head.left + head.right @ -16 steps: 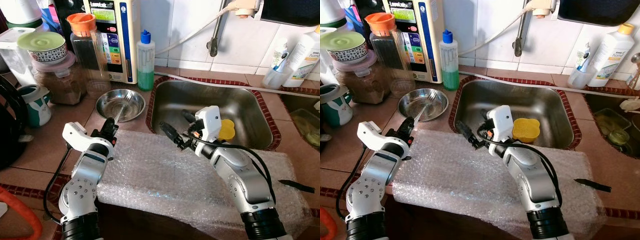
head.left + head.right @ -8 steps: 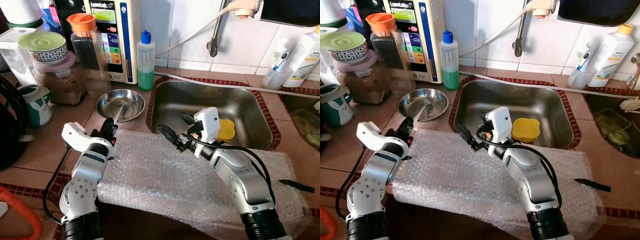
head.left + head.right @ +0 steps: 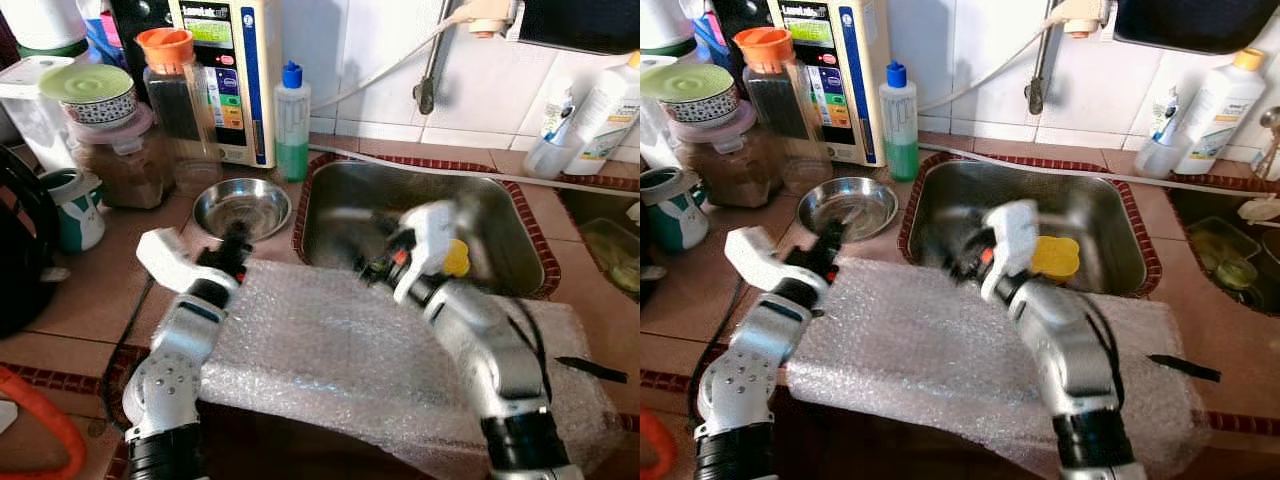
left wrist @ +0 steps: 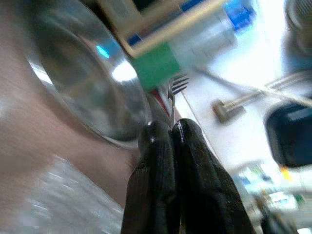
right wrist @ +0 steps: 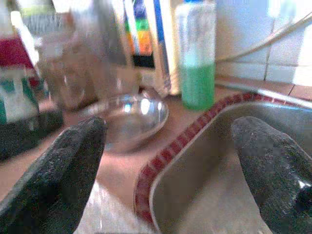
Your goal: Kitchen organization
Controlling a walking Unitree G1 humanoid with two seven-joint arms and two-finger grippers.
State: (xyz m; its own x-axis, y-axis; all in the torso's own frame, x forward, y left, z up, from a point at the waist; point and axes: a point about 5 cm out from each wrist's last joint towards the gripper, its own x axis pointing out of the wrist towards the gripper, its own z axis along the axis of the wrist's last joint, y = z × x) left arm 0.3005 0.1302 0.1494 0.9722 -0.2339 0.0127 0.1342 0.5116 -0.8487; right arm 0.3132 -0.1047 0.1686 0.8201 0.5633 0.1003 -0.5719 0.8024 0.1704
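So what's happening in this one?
The robot stands at a kitchen counter draped in bubble wrap. Its left gripper is shut on a fork, held close to the steel bowl. The right gripper is open, blurred with motion, at the sink edge, holding nothing.

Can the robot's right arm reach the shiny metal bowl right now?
Probably yes. The right gripper is open over the sink's left edge, and the metal bowl lies just ahead on the counter, with nothing between them.
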